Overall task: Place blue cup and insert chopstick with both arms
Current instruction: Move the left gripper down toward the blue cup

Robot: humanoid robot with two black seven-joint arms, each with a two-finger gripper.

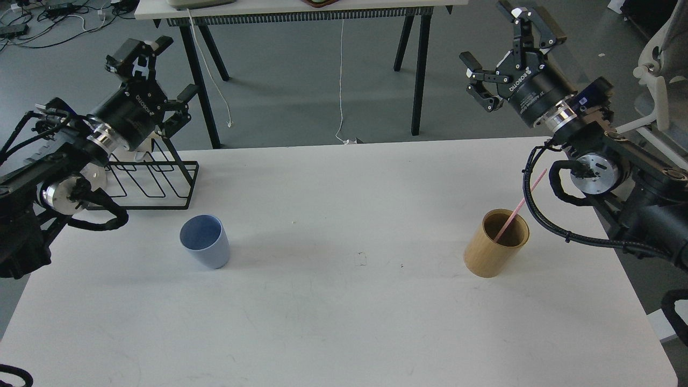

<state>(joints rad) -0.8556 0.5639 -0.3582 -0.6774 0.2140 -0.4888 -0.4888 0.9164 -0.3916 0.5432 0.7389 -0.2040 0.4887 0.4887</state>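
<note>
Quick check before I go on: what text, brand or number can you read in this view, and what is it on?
"ROBOTIQ": white, on the body of the left gripper, seen tilted.
"ROBOTIQ": white, on the body of the right gripper, seen tilted; smaller print beside it is too small to read.
No readable marks on the blue cup, the chopstick, the tan holder or the table.

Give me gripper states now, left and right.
Left gripper: open, holding nothing, raised above the wire rack.
Right gripper: open, holding nothing, raised beyond the table's far edge.

4 cups (205,241), 1 chopstick (519,207), 1 rack (152,180)
</note>
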